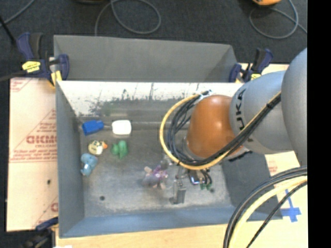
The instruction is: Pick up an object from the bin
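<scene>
My gripper is low over the bin floor near the front wall, right of the middle, under the arm's orange cover. A small purple and grey toy lies just to its left, close to it but apart from it as far as I can see. On its right a small dark thing with green and blue parts lies half hidden under the cover. I see nothing held in the gripper.
Towards the left lie a blue block, a white block, a green figure, a small yellow and white toy and a light blue piece. The arm and its cables cover the bin's right part.
</scene>
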Robot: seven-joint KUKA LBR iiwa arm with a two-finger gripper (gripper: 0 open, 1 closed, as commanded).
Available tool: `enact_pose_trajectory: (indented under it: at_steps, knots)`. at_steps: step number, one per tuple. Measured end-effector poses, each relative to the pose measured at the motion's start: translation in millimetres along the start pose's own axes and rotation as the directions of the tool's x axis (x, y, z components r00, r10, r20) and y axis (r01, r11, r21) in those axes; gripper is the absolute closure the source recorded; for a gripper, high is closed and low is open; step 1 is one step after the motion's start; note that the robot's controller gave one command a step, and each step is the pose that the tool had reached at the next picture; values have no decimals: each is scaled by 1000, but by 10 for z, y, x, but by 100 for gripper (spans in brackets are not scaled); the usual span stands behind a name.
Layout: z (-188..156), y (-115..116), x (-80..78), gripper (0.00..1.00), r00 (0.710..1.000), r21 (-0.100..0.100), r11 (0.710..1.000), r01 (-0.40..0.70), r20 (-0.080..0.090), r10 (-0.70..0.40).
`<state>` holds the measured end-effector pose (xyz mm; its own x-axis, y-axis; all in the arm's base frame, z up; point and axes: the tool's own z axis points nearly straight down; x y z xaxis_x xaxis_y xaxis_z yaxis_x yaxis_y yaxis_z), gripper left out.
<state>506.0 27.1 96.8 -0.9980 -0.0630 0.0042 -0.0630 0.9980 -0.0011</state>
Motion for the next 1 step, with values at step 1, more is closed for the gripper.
enact_pose_trajectory:
  at_steps: [1]
  knots:
    - [-189,173,-383,0,997,1,998,71,13,-71]
